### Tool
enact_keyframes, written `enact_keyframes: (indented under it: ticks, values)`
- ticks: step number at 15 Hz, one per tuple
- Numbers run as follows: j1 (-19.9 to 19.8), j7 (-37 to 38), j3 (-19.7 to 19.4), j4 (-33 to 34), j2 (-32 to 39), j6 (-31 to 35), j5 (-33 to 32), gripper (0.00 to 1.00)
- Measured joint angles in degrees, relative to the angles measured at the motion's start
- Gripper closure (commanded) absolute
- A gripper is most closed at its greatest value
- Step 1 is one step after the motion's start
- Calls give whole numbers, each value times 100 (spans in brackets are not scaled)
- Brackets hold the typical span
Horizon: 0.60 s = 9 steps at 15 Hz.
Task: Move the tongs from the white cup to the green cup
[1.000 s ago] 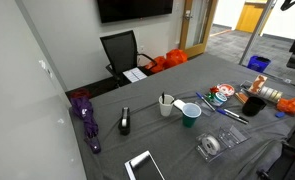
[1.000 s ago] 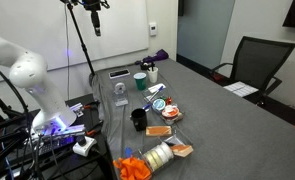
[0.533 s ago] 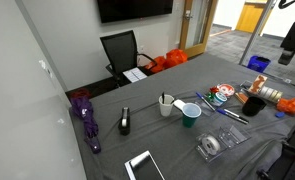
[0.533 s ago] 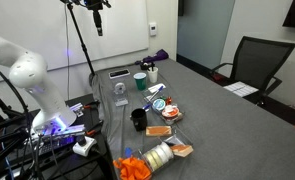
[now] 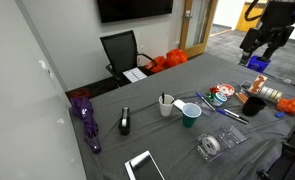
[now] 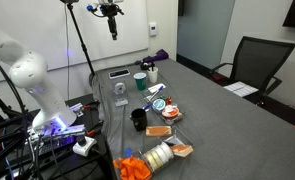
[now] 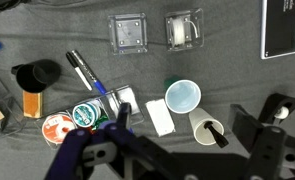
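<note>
The white cup [image 5: 167, 106] stands mid-table with the dark tongs [image 5: 164, 98] upright in it. The green cup [image 5: 190, 116] stands right beside it. Both cups also show in an exterior view, the green cup [image 6: 140, 79] and the white cup [image 6: 152, 73]. In the wrist view the green cup [image 7: 183, 97] shows its pale inside, and the white cup [image 7: 207, 130] holds the tongs [image 7: 216, 134]. My gripper [image 7: 199, 108] is open and empty, high above the cups. It shows in both exterior views [image 5: 262, 40] [image 6: 113, 20].
A black tape dispenser [image 5: 124, 122], a purple umbrella [image 5: 85, 115], a tablet [image 5: 142, 165] and a clear tape roll [image 5: 210, 147] lie on the table. Blue pens [image 7: 82, 70], a colourful tin [image 7: 87, 113], a black gadget [image 7: 37, 74] and a white card [image 7: 159, 117] lie near the cups. An office chair [image 5: 120, 50] stands behind.
The arm has moved in from the frame's edge toward the table's middle. The cups and tongs have not moved.
</note>
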Motion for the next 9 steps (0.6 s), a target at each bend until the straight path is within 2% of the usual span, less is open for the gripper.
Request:
enact_keyframes:
  ticks: [5,9]
  values:
    - [53,50,56,609,856,258,31,0]
    - [134,415,104,920,1352,985,119,0]
